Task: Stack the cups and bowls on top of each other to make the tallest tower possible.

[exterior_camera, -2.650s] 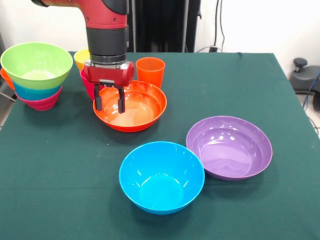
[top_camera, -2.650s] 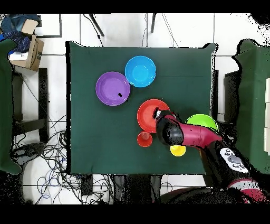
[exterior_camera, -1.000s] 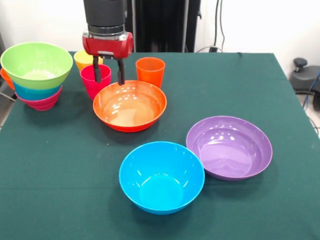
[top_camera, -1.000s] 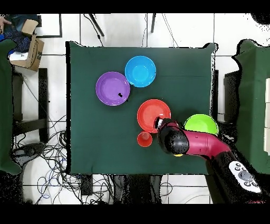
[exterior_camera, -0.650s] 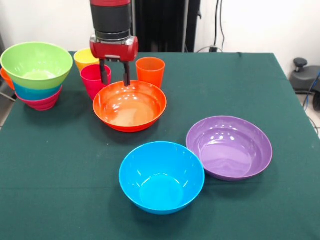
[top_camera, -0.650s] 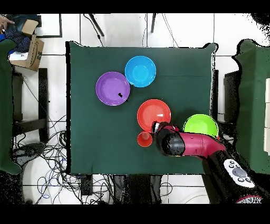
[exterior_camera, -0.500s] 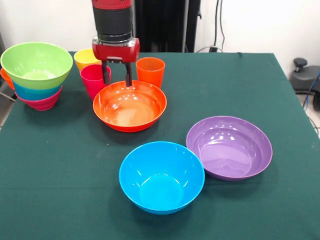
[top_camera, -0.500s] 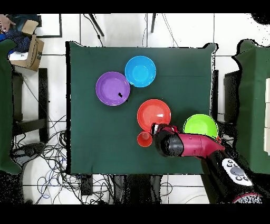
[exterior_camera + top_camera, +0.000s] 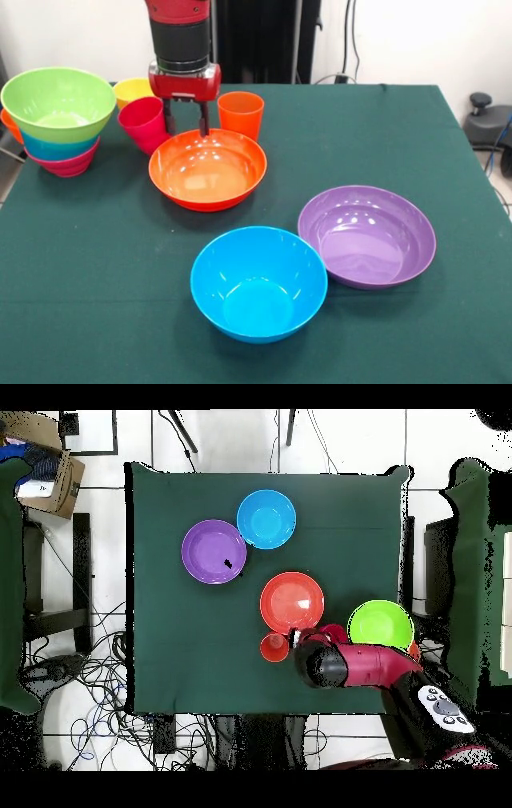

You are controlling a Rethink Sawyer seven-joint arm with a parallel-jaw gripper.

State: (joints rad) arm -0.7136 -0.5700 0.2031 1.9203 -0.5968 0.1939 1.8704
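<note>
One red-pink cup tips sideways — mouth leaning toward the bowl stack — beside my gripper, fingers parted, empty, at the orange bowl's rim.

You are seeing the red and black arm reaching over the dark green table, covering the spot between the small orange cup, the glossy orange bowl and the lime green bowl.
</note>
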